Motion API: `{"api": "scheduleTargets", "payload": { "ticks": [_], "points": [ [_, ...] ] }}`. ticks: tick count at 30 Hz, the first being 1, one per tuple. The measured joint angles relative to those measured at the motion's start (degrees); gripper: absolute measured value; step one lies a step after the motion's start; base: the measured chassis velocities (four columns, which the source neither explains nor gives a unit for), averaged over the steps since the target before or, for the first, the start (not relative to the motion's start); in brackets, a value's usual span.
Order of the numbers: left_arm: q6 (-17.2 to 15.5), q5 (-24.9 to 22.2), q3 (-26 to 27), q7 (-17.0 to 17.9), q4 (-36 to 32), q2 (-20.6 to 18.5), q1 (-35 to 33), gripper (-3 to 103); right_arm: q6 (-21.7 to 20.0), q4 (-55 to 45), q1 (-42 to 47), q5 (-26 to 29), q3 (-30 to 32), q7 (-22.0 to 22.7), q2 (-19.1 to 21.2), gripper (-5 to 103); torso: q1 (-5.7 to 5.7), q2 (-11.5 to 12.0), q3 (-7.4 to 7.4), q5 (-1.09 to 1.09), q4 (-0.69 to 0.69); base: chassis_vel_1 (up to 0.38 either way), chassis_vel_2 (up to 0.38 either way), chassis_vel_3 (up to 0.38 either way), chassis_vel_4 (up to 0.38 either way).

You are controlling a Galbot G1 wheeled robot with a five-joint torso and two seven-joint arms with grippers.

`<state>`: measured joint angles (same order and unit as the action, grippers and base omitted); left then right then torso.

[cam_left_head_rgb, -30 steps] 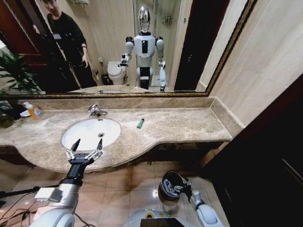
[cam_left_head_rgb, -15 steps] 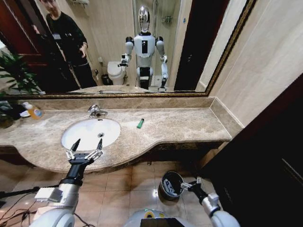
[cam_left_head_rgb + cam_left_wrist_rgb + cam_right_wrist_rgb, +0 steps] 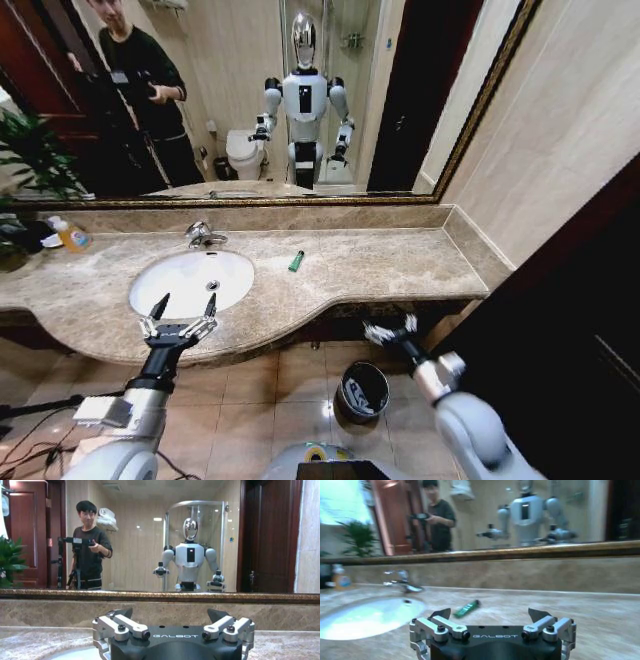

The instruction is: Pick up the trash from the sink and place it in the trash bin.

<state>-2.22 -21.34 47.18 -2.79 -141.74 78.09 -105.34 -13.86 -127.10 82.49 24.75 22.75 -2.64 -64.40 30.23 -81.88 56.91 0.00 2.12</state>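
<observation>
Bathroom counter with both arms raised in front of it. The sink (image 3: 192, 280) sits at about 8 o'clock from the centre of the head view, set into the marble counter (image 3: 380, 262), with the tap (image 3: 203, 235) at its 12 o'clock. The basin appears bare of any pieces. One piece of trash, a small green tube (image 3: 297, 261), lies flat on the counter at the sink's 3 o'clock, near the rim but apart from it; in the right wrist view it (image 3: 467, 608) rests between the basin and the right gripper. The trash bin (image 3: 363, 390) stands on the floor tiles below the counter edge, at roughly 6 o'clock, placed low so that pieces can be dropped straight into its open mouth; some light scraps appear to lie inside.

Left gripper (image 3: 179, 314): held level at the sink's 6 o'clock, just over the counter's front edge, fingers spread wide, holding and touching nothing. Its position suggests it is parked facing the basin.

Right gripper (image 3: 391, 329): held at the counter's front edge, at the bin's 12 o'clock, fingers wide apart and empty. Pointed toward the counter, it seems placed for a reach at the green tube.
</observation>
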Motion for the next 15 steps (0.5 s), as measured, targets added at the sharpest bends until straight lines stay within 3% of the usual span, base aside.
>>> {"api": "scheduleTargets", "payload": {
  "ticks": [6, 8, 11, 15],
  "points": [
    [0.00, 0.00, 0.00, 0.00, 0.01, 0.00, 0.00, 100, -2.66, 7.76, -15.89, 1.19, -11.22, 1.58, 0.35, 100, 0.00, 0.00, 0.00, -0.01, -0.02, 0.000, 0.000, 0.000, 0.000],
    [0.00, 0.00, 0.00, 0.00, 0.00, 0.00, 0.00, 100, -3.08, 8.58, -17.65, 1.33, -12.50, 1.93, 0.17, 100, 0.00, 0.00, 0.00, -0.02, -0.01, 0.000, 0.000, 0.000, 0.000],
    [0.00, 0.00, 0.00, 0.00, 0.00, 0.00, 0.00, 100, -5.19, 14.67, -27.45, 1.63, -19.99, 6.32, -2.29, 100, 0.00, 0.00, 0.00, -0.01, 0.00, 0.000, 0.000, 0.000, 0.000],
    [0.00, 0.00, -0.01, -0.04, 0.00, 0.00, 0.00, 100, -6.89, 20.58, -34.33, 1.97, -25.22, 11.19, -5.94, 100, 0.00, 0.01, 0.00, -0.02, -0.01, 0.000, 0.000, 0.000, 0.000]
  ]
}}
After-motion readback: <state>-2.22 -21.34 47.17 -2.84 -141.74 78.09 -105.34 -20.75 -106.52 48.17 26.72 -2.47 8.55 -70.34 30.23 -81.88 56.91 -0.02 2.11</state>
